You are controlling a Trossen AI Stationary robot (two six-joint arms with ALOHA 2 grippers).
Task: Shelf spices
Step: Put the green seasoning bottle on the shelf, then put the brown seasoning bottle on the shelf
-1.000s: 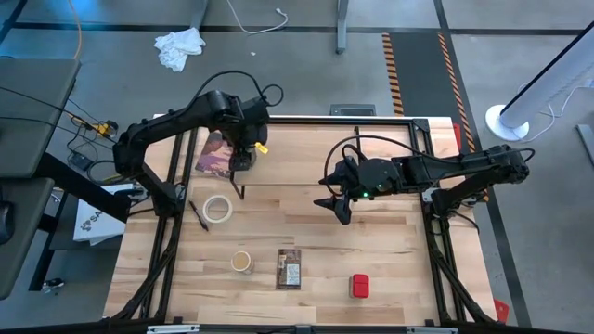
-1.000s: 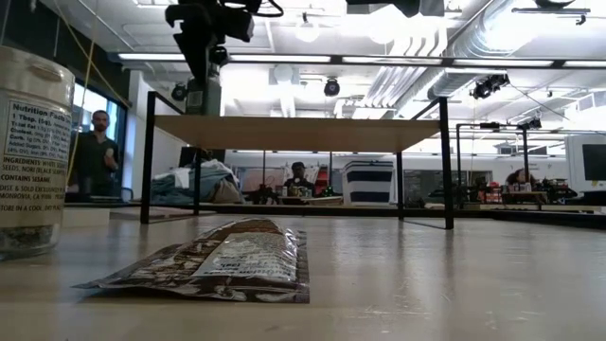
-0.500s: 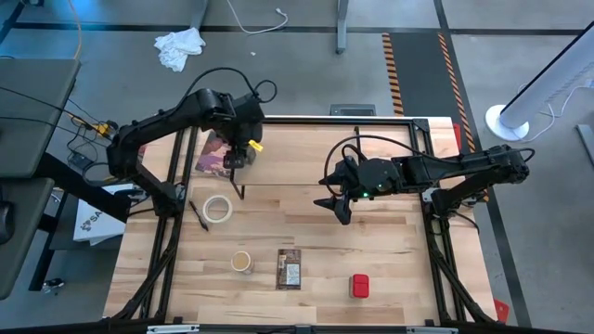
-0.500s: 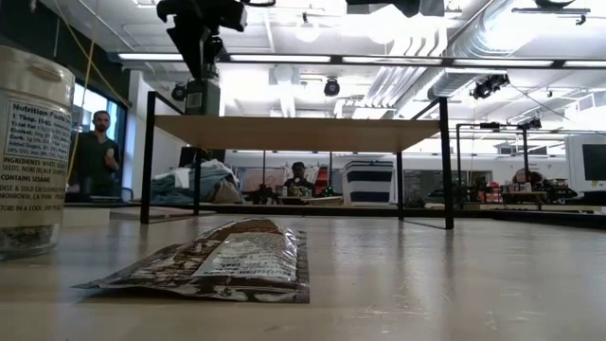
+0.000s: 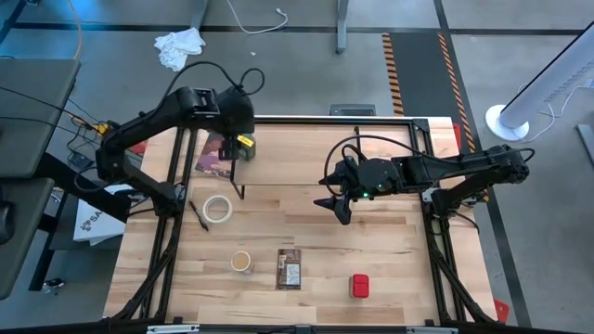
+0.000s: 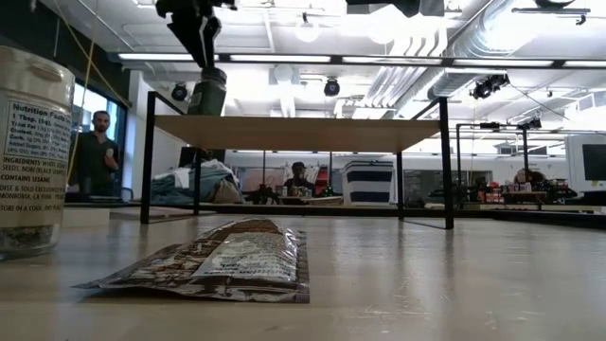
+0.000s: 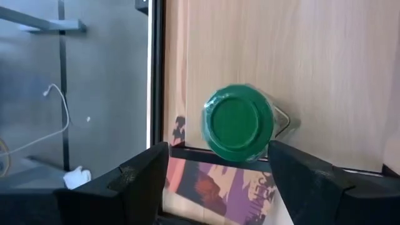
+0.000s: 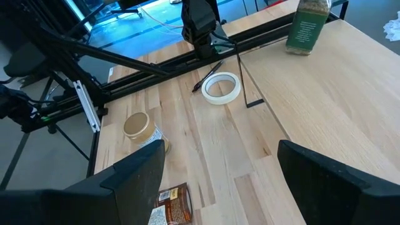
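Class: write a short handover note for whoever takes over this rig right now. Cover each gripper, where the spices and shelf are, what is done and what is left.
Left gripper: open, above the shelf's left end, empty; the green-lidded jar stands upright on the shelf just below it.
Right gripper: open, empty, waiting over the shelf's middle.
Done: the green-lidded jar is shelved.
Left: three spices lie on the table in front of the shelf: the tan-lidded jar, the flat brown packet and the red tin.
Not part of the job: the white tape roll and the maroon packet.
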